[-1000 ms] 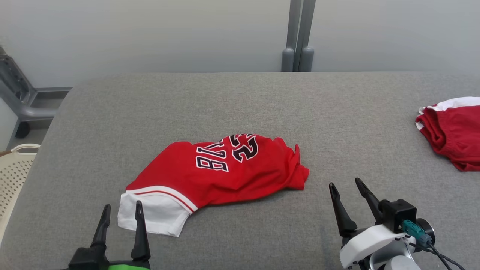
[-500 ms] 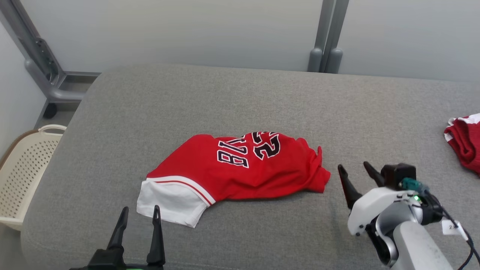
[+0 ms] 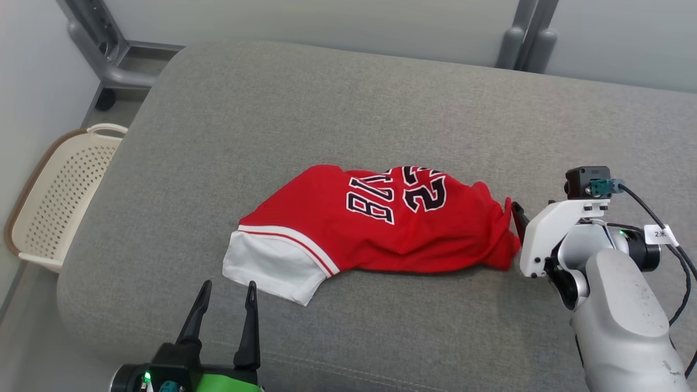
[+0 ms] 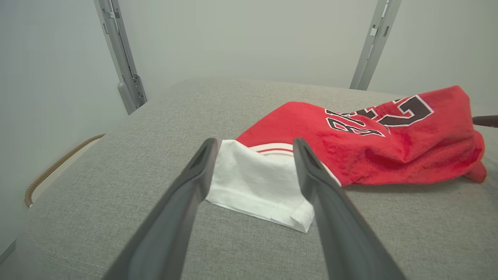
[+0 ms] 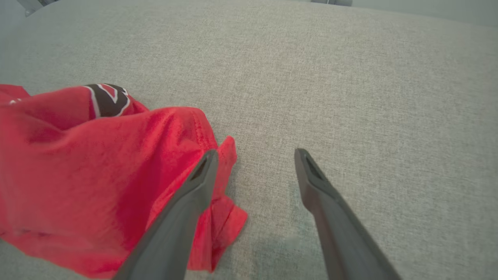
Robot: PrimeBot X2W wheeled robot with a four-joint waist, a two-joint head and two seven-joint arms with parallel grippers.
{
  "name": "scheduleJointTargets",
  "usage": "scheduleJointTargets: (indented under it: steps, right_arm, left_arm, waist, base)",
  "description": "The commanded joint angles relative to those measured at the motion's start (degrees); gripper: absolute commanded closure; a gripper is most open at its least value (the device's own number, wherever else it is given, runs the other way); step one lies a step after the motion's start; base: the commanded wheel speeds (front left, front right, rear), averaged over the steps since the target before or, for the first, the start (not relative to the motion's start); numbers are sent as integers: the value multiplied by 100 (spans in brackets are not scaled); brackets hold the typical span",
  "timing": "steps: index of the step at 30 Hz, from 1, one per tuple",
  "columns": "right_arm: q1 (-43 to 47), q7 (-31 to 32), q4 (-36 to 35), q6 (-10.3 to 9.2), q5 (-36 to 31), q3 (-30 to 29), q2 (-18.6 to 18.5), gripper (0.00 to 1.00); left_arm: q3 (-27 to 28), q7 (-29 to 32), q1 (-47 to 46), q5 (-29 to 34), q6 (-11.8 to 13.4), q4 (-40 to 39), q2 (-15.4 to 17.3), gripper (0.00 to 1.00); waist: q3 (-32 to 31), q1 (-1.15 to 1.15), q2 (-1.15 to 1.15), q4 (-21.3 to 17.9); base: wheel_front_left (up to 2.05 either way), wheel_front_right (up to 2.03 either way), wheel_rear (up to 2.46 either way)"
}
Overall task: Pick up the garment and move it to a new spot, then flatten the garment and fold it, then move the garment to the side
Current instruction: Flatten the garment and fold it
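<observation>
Garment [image 3: 381, 223]: crumpled on bench [image 3: 326, 98]; white hem just ahead of left pincer [image 3: 229, 284], red end beside right pincer [image 5: 255, 152].
Pincers: both spread wide, holding nothing.
Progress: no pick-up yet; move, flatten, fold and set-aside all remained.
Change: camera had shifted; right pincer had closed in on red end.

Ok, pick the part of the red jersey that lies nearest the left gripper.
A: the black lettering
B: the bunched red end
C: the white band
C: the white band of the jersey lies just ahead of the open left gripper, and the left wrist view frames it between the fingers, not yet touched.
</observation>
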Motion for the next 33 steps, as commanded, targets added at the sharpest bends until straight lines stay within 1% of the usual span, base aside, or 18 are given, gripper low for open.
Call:
scheduleJointTargets:
  steps: [1,7,11,12,14,15,16,17,21,25,29,33]
  right_arm:
    - [-69,45,99,-5,-81,-36,-25,0]
    - [-253,29,469,-5,-152,-93,-24,0]
    - [-344,20,629,-5,-85,-69,-23,0]
    - [-370,57,692,-5,-52,-72,-23,5]
    - [-417,100,790,-5,-89,-142,-25,45]
    - [-444,141,899,-5,-68,-174,-23,64]
    - [-451,157,947,-5,-53,-165,-23,75]
    - [-457,147,985,-5,-45,-160,-23,100]
    - [-518,66,1073,-7,-40,-176,-26,100]
    - [-577,-241,942,-7,-124,-286,-30,100]
    - [-512,-496,662,-7,-222,-576,-97,100]
    - [-267,-490,316,-7,-357,-904,-169,100]
  left_arm:
    - [-9,-19,-103,16,4,15,-7,0]
    - [-42,-19,-115,-14,-8,56,-17,0]
    - [-52,-19,-140,-21,-16,60,-19,0]
    - [-54,-19,-148,-25,-17,64,-20,0]
    - [-63,-19,-172,-37,-17,75,-22,0]
    - [-75,-19,-199,-48,-17,79,-24,0]
    - [-81,-19,-209,-50,-16,87,-24,0]
    - [-86,-19,-221,-50,-14,93,-25,0]
    - [-79,-19,-266,-72,23,118,-27,0]
    - [-48,-19,-291,-78,63,138,-27,0]
    - [-24,-19,-262,-88,51,150,-26,0]
    - [22,-19,-204,-87,48,168,-25,0]
  waist:
    - [208,0,0,217]
    - [322,0,0,319]
    - [370,0,0,343]
    - [384,0,0,349]
    - [413,0,0,359]
    - [435,0,0,369]
    - [444,0,0,372]
    - [451,0,0,372]
    - [464,0,0,341]
    - [404,0,0,262]
    - [287,0,0,151]
    - [176,0,0,-11]
  base:
    - [0,0,0]
    - [0,0,0]
    - [0,0,0]
    - [0,0,0]
    - [0,0,0]
    - [0,0,0]
    - [0,0,0]
    - [0,0,0]
    - [0,0,0]
    - [0,0,0]
    - [0,0,0]
    - [0,0,0]
